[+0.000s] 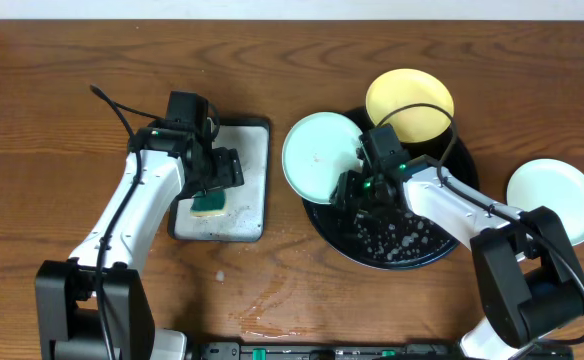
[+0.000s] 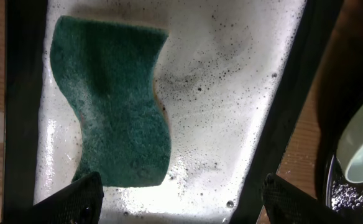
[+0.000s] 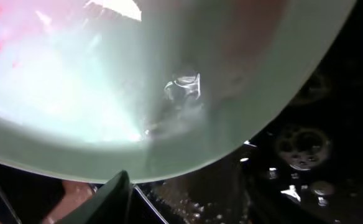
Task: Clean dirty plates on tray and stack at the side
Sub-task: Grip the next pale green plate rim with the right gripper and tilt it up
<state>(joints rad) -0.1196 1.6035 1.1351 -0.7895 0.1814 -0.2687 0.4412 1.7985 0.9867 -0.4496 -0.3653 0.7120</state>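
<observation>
My right gripper (image 1: 355,188) is closing on the rim of a pale mint-green plate (image 1: 319,155) tilted over the left edge of the black tray (image 1: 442,245). In the right wrist view this plate (image 3: 138,74) fills the top, wet, with red smears at its upper left; one finger shows under its rim (image 3: 122,180). A yellow plate (image 1: 409,103) leans on the tray's far rim. A second mint plate (image 1: 552,198) lies on the bare table at the right. My left gripper (image 1: 212,185) (image 2: 181,205) is open above the green sponge (image 2: 110,99).
The sponge (image 1: 210,205) lies in foam on a silver-grey metal tray (image 1: 247,160), seen in the left wrist view (image 2: 231,74). The black tray's floor is wet with suds (image 3: 306,149). Water drops lie on the table near the front edge (image 1: 262,300).
</observation>
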